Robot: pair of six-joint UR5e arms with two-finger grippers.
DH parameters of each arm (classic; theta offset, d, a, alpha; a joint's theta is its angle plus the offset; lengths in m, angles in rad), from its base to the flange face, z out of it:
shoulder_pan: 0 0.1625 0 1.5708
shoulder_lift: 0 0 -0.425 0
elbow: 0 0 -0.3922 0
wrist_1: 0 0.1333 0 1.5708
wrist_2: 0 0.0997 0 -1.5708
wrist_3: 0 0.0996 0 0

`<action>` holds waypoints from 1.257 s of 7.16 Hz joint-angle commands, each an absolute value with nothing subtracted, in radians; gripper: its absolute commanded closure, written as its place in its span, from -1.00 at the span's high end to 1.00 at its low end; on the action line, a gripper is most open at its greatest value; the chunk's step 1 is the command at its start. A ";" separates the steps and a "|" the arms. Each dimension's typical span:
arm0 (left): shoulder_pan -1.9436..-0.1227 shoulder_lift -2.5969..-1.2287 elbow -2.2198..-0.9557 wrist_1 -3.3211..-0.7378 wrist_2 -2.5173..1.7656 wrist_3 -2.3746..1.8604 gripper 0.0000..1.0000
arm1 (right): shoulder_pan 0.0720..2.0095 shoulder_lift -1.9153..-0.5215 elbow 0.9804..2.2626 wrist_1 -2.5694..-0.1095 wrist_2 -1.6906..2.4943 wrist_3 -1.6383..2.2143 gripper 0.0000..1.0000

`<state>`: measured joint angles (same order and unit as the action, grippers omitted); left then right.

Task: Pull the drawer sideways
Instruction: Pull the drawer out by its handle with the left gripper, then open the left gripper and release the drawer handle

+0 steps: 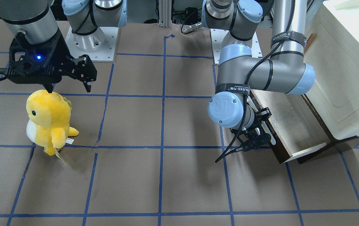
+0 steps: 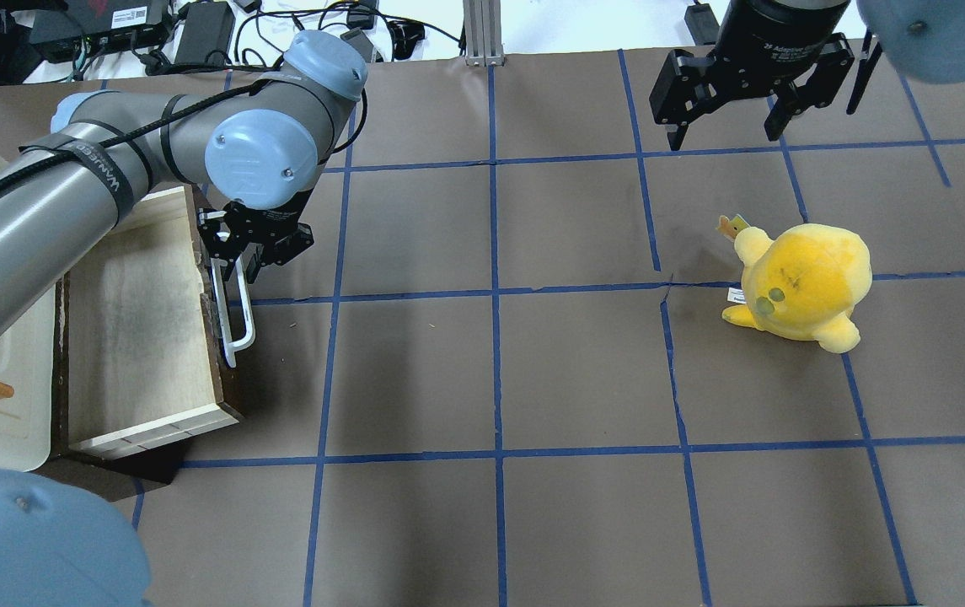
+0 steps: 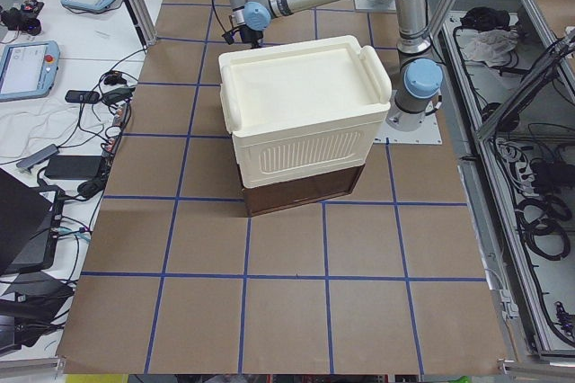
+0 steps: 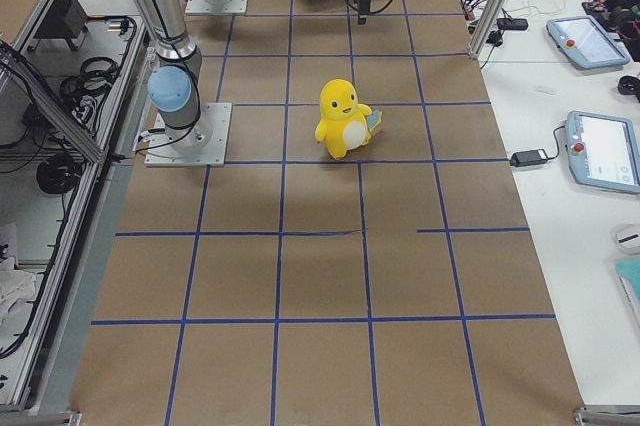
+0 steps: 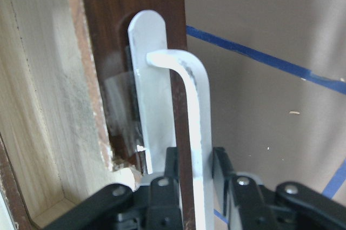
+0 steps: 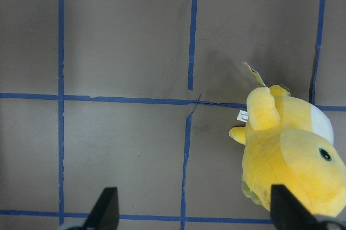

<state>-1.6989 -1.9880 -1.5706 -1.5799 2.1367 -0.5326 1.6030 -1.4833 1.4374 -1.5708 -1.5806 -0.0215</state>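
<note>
"Letting go of the handle is the step we are in, agreed?" asks the first of us.

"Agreed. We see the drawer (image 2: 136, 337) standing well out of the cream-white cabinet (image 1: 339, 78), its pale floor bare to the overhead camera. The cabinet sits on the left half of the table, well in from the left end edge. The drawer opens toward the right end edge."

"And our left gripper (image 5: 195, 168)?"

"Opening to release the handle (image 5: 197, 100). In the wrist view we have one finger on each side of the white bar, opening around it. We are off its middle, at the end nearer the operators' edge."

"Our right gripper (image 2: 725, 126)?"

"Spread wide and holding nothing. It hangs over the right half of the table, toward the operators' edge. It is near the yellow plush toy (image 2: 798, 282) but not touching it, so far as we can tell."

"How far along are we?"

"We judge the drawer to be most of the way out, though we cannot see how much of it is hidden inside the cabinet."

"So what does the next move call for?"

"A straight retreat from the bar, along the gripper's own line, with the jaws kept open. Since our fingers are still on each side of the bar, a skewed retreat could catch it and drag the drawer. We would go slowly at the start, so that the drawer does not move with us."
</note>
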 commanded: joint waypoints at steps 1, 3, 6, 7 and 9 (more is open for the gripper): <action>-1.701 -1.979 -1.551 -1.572 2.134 -0.517 1.00 | 1.603 -1.483 1.437 -1.571 -1.582 -0.021 1.00; -1.715 -1.938 -1.473 -1.562 2.003 -0.331 1.00 | 1.603 -1.483 1.437 -1.571 -1.580 -0.021 1.00; -1.706 -1.836 -1.405 -1.563 1.804 -0.308 1.00 | 1.603 -1.483 1.437 -1.571 -1.582 -0.021 1.00; -1.716 -1.804 -1.405 -1.568 1.766 -0.296 1.00 | 1.603 -1.483 1.437 -1.571 -1.580 -0.021 1.00; -1.681 -1.747 -1.414 -1.549 1.543 -0.145 1.00 | 1.603 -1.483 1.437 -1.571 -1.580 -0.021 1.00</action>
<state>-1.7018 -1.7841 -1.4086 -1.5616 1.6355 -0.2402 1.6030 -1.4833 1.4373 -1.5708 -1.5802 -0.0221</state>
